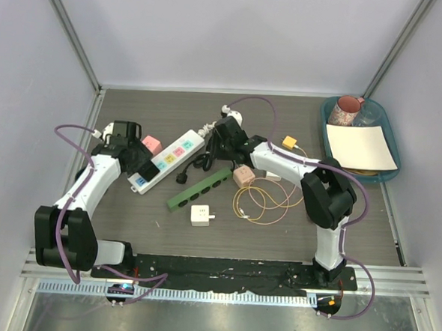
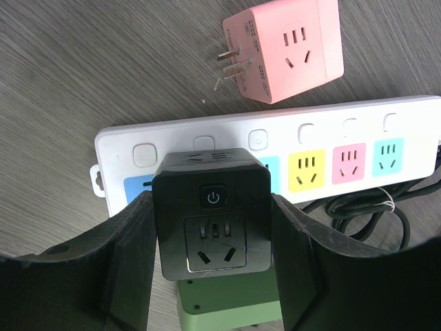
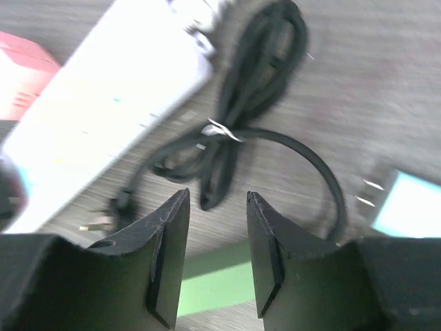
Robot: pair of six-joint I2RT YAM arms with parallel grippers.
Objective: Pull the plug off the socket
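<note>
Clamping the black plug (image 2: 210, 181) by its sides with the left gripper (image 2: 212, 231), we enable a straight pull off the white strip (image 2: 324, 118); the right gripper (image 3: 217, 207) hangs unclenched.

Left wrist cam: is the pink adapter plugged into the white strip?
No. The pink adapter lies loose on the table beside the white power strip, its prongs bare.

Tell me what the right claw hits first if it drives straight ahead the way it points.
Most likely the bundled black power cord, lying just beyond the right claw's open tips; depth is unclear. The long white plastic power strip lies further, off to the left.
</note>
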